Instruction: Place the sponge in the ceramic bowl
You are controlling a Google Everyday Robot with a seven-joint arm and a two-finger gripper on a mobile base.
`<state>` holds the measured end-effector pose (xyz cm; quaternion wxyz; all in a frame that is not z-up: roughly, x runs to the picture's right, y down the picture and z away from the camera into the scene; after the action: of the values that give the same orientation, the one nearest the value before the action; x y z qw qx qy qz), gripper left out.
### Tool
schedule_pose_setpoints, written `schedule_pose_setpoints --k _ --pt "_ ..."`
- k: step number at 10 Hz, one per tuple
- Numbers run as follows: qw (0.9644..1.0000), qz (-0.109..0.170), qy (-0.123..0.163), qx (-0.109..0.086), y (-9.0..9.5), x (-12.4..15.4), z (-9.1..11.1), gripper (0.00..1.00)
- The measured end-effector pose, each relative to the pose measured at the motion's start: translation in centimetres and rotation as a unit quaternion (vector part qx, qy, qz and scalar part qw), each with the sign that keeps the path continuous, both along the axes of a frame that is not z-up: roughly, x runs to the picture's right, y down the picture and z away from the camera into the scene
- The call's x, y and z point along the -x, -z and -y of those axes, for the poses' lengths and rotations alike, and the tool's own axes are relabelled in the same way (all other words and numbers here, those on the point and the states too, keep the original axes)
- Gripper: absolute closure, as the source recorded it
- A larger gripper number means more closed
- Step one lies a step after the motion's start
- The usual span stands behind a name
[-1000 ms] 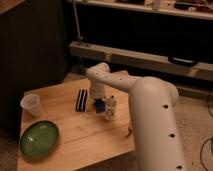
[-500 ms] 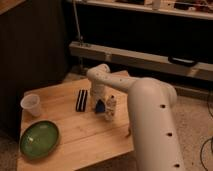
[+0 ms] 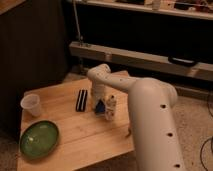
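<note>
The sponge, a small dark blue chunk, sits near the middle of the wooden table. My gripper hangs straight down from the white arm and is right at the sponge, low over the table top; its parts hide some of the sponge. The ceramic bowl, a wide glossy green dish, rests at the table's front left corner, well to the left of the gripper and nearer the camera. Nothing lies in the bowl.
A translucent white plastic cup stands at the left edge behind the bowl. A flat black block with a white stripe lies just left of the gripper. Dark shelving and a metal rail run behind the table.
The gripper has settled a little lower at the sponge. The bowl, the cup and the black block have not moved.
</note>
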<state>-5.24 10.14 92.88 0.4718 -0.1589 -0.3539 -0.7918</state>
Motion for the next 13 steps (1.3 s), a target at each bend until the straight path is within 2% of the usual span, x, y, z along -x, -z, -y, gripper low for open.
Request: schedule_pose_setpoints --k 1,3,4,7,8,10,11,13 --pt "1.0 0.003 0.0 0.0 0.2 0.5 0.1 0.99" --pt "0.9997 0.005 0.008 -0.022 0.8 1.0 2.3 0.99" --pt "0.9992 0.013 0.01 -0.036 2.0 2.5 4.4 0.99" --pt "0.9974 0.027 0.008 -0.067 6.2 3.9 10.1 0.99" --pt "0.9954 0.049 0.005 -0.082 8.5 6.0 12.9 0.99" --pt "0.993 0.081 0.003 -0.086 11.2 9.1 14.9 0.99" --pt "0.9908 0.109 0.001 -0.08 13.2 11.8 15.2 0.99" --pt "0.988 0.141 -0.001 -0.063 15.5 14.3 14.0 0.99"
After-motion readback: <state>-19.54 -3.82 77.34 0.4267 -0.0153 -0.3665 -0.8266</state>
